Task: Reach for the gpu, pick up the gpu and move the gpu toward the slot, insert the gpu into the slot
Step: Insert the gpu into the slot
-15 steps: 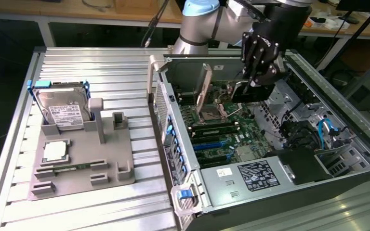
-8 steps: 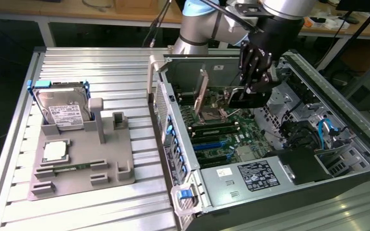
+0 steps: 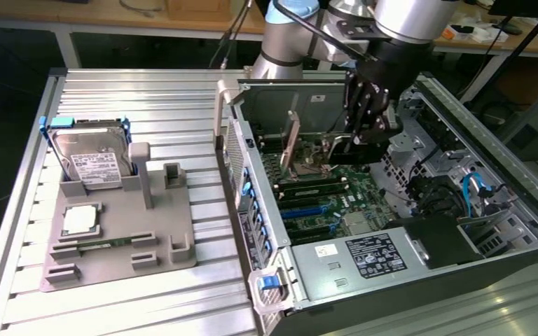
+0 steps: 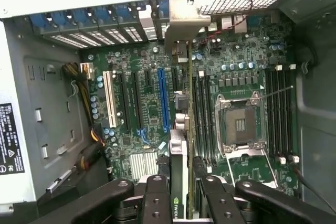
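Note:
My gripper (image 3: 366,133) is inside the open computer case and is shut on the gpu (image 3: 342,150), a thin dark card held on edge above the green motherboard. Its silvery end bracket (image 3: 291,140) points toward the case's rear wall. In the wrist view the gpu (image 4: 180,129) runs edge-on between my two black fingers (image 4: 156,198), and its bracket (image 4: 182,19) reaches the rear slot openings. The slot (image 4: 163,98) is a long blue strip on the board, just beside the card's line and uncovered. In the exterior view the slot (image 3: 308,208) lies nearer the camera than the card.
The silver processor socket (image 4: 239,124) and black memory slots (image 4: 281,114) lie on the card's other side. A white slot (image 4: 108,98) and cables (image 4: 84,108) flank the blue one. Outside the case, a hard drive (image 3: 92,157) stands on a grey fixture (image 3: 120,241).

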### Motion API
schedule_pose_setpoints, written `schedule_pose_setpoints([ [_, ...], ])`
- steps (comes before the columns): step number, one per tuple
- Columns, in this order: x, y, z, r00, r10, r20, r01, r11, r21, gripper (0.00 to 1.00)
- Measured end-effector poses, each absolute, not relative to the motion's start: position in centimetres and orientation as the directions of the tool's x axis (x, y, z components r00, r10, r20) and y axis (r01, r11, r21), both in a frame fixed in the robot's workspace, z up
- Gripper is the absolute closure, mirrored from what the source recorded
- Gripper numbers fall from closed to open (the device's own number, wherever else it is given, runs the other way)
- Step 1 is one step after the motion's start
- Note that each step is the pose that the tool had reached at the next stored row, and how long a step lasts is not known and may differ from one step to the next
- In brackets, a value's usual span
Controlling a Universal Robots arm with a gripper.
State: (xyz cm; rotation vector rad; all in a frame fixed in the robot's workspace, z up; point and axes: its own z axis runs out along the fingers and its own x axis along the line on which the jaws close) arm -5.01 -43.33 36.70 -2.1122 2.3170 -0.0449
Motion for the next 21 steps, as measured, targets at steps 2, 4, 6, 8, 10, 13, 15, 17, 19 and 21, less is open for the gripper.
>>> schedule_pose_setpoints([
  [2, -5.0, -43.3, 36.4, -0.06, -0.998, 0.015, -0.998, 0.06, -0.025, 0.73],
  [4, -5.0, -43.3, 36.1, -0.037, -0.999, 0.015, -0.999, 0.036, -0.024, 0.73],
  [6, -5.0, -43.3, 35.7, -0.031, -0.999, 0.015, -0.999, 0.031, -0.023, 0.73],
  [8, -5.0, -43.3, 35.3, -0.029, -0.999, 0.015, -0.999, 0.029, -0.023, 0.73],
  [10, -5.0, -43.3, 34.9, -0.029, -0.999, 0.015, -0.999, 0.028, -0.021, 0.73],
  [13, -5.0, -43.3, 34.4, -0.028, -1.0, 0.015, -0.999, 0.028, -0.019, 0.73],
  [15, -5.0, -43.3, 34.1, -0.028, -1.0, 0.015, -0.999, 0.027, -0.019, 0.73],
  [17, -5.0, -43.3, 33.7, -0.027, -1.0, 0.015, -0.999, 0.027, -0.019, 0.73],
  [19, -5.0, -43.3, 33.3, -0.027, -1.0, 0.015, -0.999, 0.027, -0.019, 0.73],
  [21, -5.0, -43.3, 33.0, -0.027, -1.0, 0.015, -0.999, 0.027, -0.019, 0.73],
])
